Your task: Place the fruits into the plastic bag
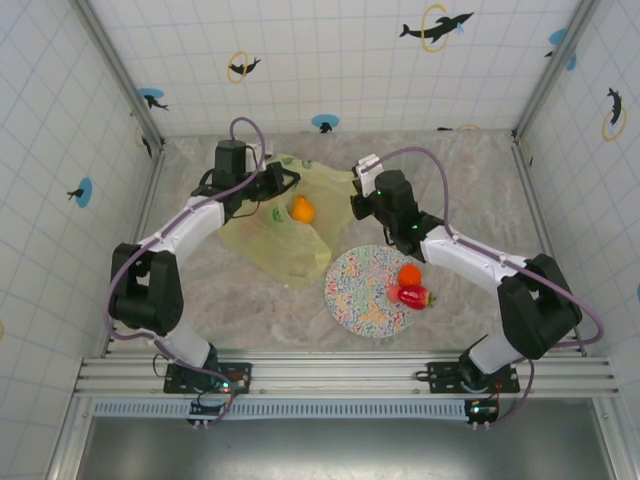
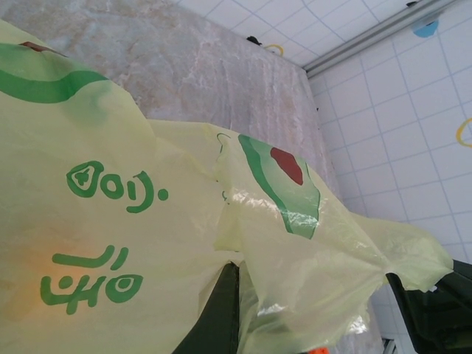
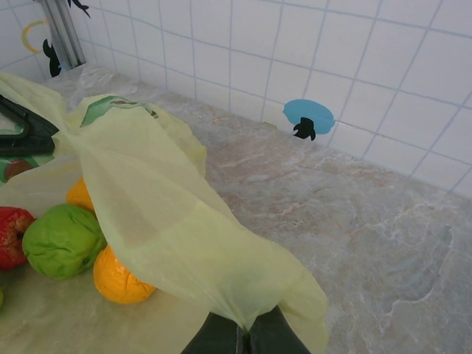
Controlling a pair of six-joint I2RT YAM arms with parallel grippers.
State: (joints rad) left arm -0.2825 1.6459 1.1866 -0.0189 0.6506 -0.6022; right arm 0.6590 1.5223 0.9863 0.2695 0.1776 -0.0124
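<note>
Together, the left gripper [image 1: 283, 181] and the right gripper [image 3: 247, 333] pinch opposite edges of the plastic bag [image 1: 270, 245], each with its jaws closed tight on a fold of the thin yellow-green film. Between the two grippers the bag's mouth is lifted off the marbled table [image 1: 470, 200], while its body sags back toward the arm bases.

From the right wrist, the film drapes away to the left of the closed fingers. Under that raised flap, ahead and left of the right gripper, four fruits lie on the bag's lower layer. An orange fruit [image 3: 118, 279] is nearest the fingers and a green fruit [image 3: 63, 240] sits just beside it. A red apple [image 3: 10, 236] is against the green one's far side and a second orange fruit [image 3: 80, 195] lies behind them.

From the left wrist, crinkled film printed with green lettering [image 2: 110, 184] and a green-and-red motif [image 2: 284, 173] spills over the left gripper's dark fingers.

Behind the right gripper, beside its forearm, a speckled plate [image 1: 360, 300] carries two fruits outside the bag. They are an orange piece [image 1: 409, 274] and a red strawberry-like piece [image 1: 413, 296], touching each other.
</note>
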